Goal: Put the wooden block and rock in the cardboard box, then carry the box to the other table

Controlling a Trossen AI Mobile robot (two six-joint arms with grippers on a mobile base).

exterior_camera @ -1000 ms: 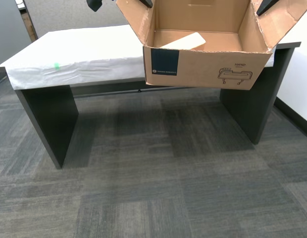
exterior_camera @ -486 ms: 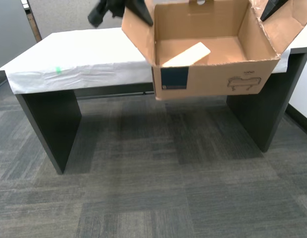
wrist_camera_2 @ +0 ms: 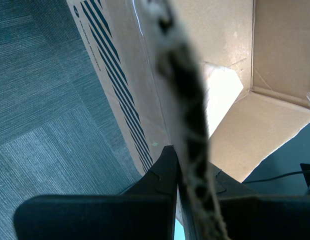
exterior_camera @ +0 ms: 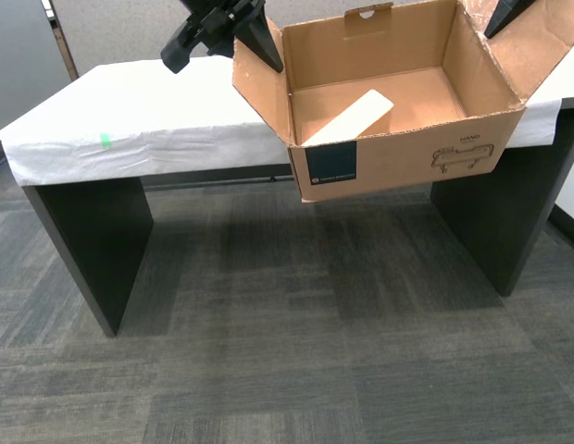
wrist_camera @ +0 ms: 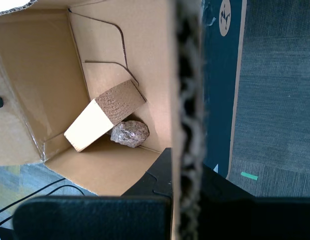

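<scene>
The cardboard box (exterior_camera: 407,162) hangs in the air at the front edge of the cloth-draped other table (exterior_camera: 139,120), held by two arms. One black arm (exterior_camera: 218,23) grips its flap on the exterior view's left, another arm (exterior_camera: 505,11) the flap on that view's right. My first gripper (wrist_camera: 187,167) is shut on one corrugated wall edge, my second gripper (wrist_camera_2: 181,162) on the opposite one. Inside, the wooden block (wrist_camera: 102,117) leans in a corner with the rock (wrist_camera: 130,133) touching it. The wooden block (exterior_camera: 347,117) also shows in the exterior view, where the rock is hidden.
A green tape mark (exterior_camera: 105,141) sits on the white cloth near the exterior view's left. Dark table legs (exterior_camera: 88,240) stand on grey carpet (exterior_camera: 296,351). A second dark leg (exterior_camera: 500,217) is at that view's right, below the box.
The whole exterior view has shifted, so the camera moved. The box now looks turned slightly and tilted. Both arms still hold its flaps.
</scene>
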